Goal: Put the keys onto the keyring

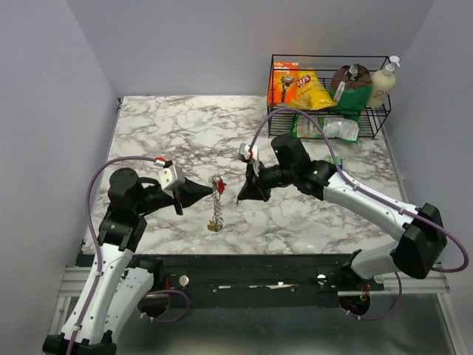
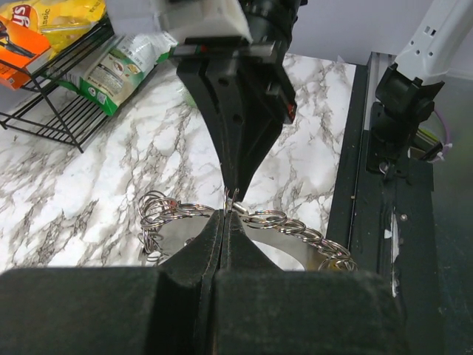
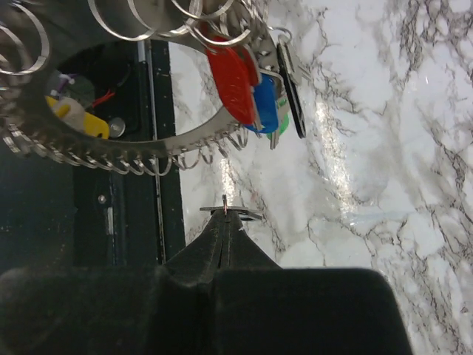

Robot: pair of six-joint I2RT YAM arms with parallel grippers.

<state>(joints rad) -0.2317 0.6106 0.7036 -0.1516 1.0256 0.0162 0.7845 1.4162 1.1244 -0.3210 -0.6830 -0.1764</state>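
The keyring [image 1: 216, 201], a silvery coiled ring, hangs above the marble between both grippers. My left gripper [image 1: 209, 194] is shut on its wire; in the left wrist view [image 2: 224, 214] the coils [image 2: 288, 223] run out to both sides of the tips. Red [image 3: 233, 78], blue [image 3: 264, 111] and green [image 3: 279, 124] keys hang on the ring [image 3: 126, 151] beside a dark oval clip [image 3: 290, 89] and a yellow piece [image 3: 94, 126]. My right gripper [image 1: 240, 198] faces the left one, shut on a small flat metal piece [image 3: 230, 212] seen edge-on; I cannot tell what it is.
A black wire basket [image 1: 329, 56] at the back right holds snack packets and a pump bottle [image 1: 380, 85]; it also shows in the left wrist view [image 2: 66, 118]. The black front rail [image 1: 244, 262] runs along the near table edge. Grey walls close three sides.
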